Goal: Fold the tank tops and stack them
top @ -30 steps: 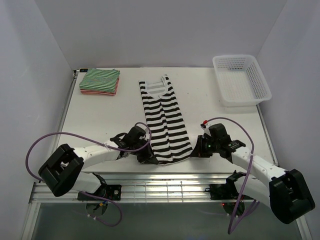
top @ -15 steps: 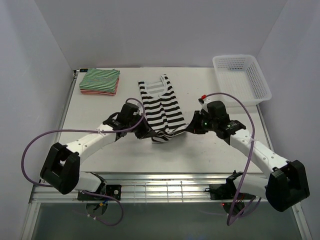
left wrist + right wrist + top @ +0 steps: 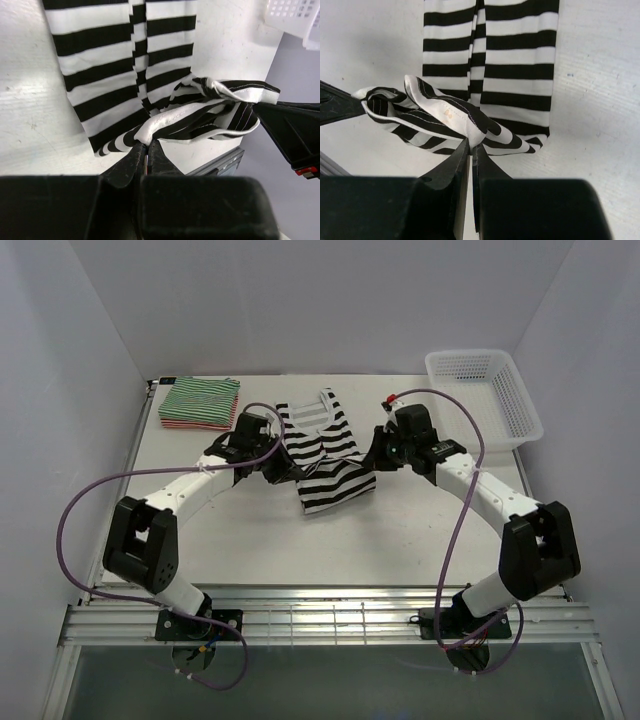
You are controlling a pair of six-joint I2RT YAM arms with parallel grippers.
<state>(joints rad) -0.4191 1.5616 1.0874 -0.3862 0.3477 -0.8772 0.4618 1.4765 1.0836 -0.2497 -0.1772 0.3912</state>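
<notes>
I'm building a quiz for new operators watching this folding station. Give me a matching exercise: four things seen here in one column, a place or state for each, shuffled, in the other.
Things
1. black-and-white tank top
2. green-and-white tank top
3. basket
4. left pincer

Places or states
A. far right corner of the table
B. folded, at the far left
C. near hem raised, far end lying flat
D. shut on a striped hem

Pairs: 1-C, 2-B, 3-A, 4-D
</notes>
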